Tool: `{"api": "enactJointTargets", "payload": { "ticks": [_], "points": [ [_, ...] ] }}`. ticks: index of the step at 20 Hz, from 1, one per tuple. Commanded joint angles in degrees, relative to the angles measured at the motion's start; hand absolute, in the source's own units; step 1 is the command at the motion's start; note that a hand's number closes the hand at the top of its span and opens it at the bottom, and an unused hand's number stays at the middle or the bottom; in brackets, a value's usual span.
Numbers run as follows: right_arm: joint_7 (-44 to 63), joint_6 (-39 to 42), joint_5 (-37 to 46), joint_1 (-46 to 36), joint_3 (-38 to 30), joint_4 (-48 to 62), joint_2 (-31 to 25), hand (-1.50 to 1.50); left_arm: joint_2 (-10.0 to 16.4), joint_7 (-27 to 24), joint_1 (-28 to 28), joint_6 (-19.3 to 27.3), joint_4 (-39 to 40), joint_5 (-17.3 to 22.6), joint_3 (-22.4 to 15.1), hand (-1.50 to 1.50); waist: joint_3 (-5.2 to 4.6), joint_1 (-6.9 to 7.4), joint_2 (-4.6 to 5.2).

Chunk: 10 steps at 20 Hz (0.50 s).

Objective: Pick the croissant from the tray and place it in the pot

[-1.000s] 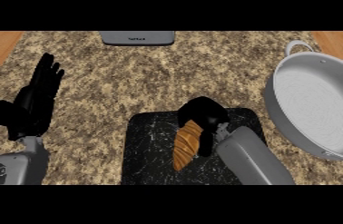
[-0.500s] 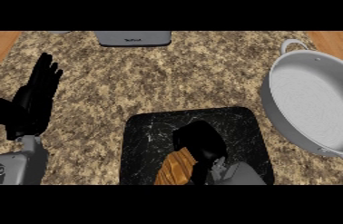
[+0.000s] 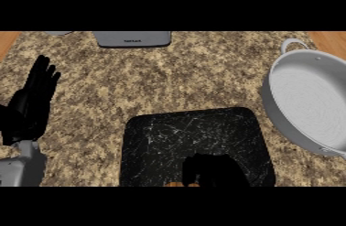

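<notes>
Granite counter (image 3: pixel 169 83) carries the grey pot (image 3: pixel 307 106) at right, mouth up for the drop, and the black tray (image 3: pixel 196 133) near centre. Left hand (image 3: pixel 34 101) rests open at left, clear of the work. Right hand (image 3: pixel 213 170) curls round the croissant (image 3: pixel 177 184) at the tray's near edge, mostly hiding it.

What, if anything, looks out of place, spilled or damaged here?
Nothing stands out. The pot sits upright and empty, the tray lies flat, and the croissant shows only as a sliver by the right hand.
</notes>
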Motion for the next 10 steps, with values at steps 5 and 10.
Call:
{"api": "enactJointTargets", "payload": {
  "ticks": [5, 10],
  "points": [
    [5.97, -6.13, 10.62, -0.35, -4.72, -20.37, -1.2, 1.5, 0.97, 0.57, -1.19, -0.88, 1.31, 0.95, 1.25, 0.0, 0.01, 0.31, 0.25],
    [6.7, -4.4, 9.4, -1.42, -12.37, -27.32, -1.83, 1.5, -0.45, -0.25, -1.98, -0.21, 1.58, -0.67, -0.57, 0.0, 0.04, 1.07, 0.57]
  ]
}}
